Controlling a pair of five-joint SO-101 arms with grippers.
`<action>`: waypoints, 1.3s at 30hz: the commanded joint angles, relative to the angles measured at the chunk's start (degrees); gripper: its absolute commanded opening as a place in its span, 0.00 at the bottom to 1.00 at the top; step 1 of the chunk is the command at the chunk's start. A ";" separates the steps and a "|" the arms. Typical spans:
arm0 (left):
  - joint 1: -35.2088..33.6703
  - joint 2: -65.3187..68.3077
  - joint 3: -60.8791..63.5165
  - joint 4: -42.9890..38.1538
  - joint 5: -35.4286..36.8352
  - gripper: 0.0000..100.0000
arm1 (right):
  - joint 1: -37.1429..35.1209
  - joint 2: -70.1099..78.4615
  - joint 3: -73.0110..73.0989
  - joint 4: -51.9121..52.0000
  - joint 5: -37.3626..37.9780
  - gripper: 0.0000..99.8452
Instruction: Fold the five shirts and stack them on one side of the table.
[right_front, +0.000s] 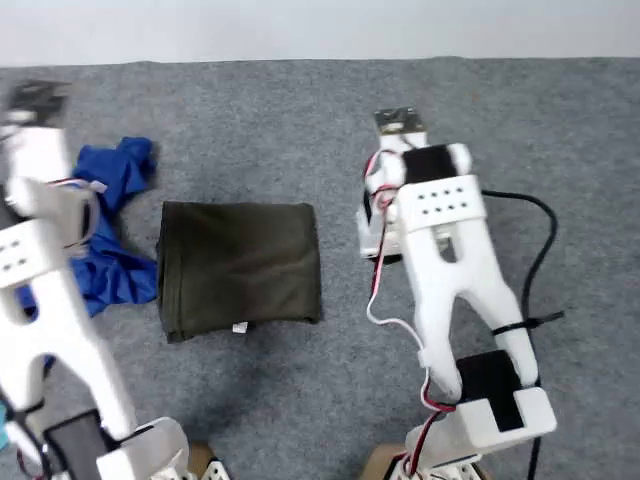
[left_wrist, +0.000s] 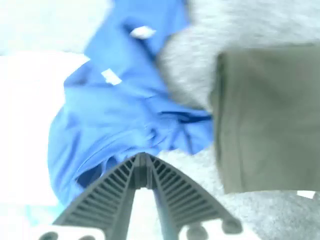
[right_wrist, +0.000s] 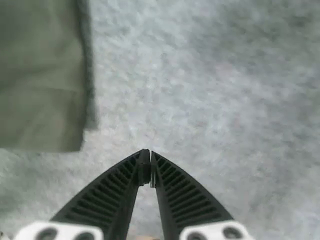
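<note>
A dark olive shirt (right_front: 240, 268) lies folded into a rectangle in the middle of the grey felt table (right_front: 300, 100). A blue shirt (right_front: 112, 225) lies crumpled just to its left. In the left wrist view my left gripper (left_wrist: 143, 160) is shut, with nothing between its fingers. It hangs over the near edge of the blue shirt (left_wrist: 125, 100), with the olive shirt (left_wrist: 270, 115) beside it. My right gripper (right_wrist: 147, 156) is shut and empty above bare felt. It is a short way to the right of the olive shirt (right_wrist: 40, 75).
The left arm (right_front: 50, 290) stands along the table's left edge, partly over the blue shirt. The right arm (right_front: 450, 230) stretches up the right half, with a black cable (right_front: 540, 230) looping beside it. Bare felt lies behind and to the right.
</note>
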 joint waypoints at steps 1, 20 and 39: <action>-3.08 -4.48 -2.07 2.46 0.62 0.00 | -4.44 -2.77 2.11 -7.52 -4.31 0.06; -6.15 -15.74 12.88 -3.52 0.26 0.00 | -15.08 30.46 -24.62 -14.20 -17.41 0.24; -5.80 -27.08 26.33 -10.73 -3.52 0.00 | -15.08 47.34 -41.58 -5.85 -17.67 0.24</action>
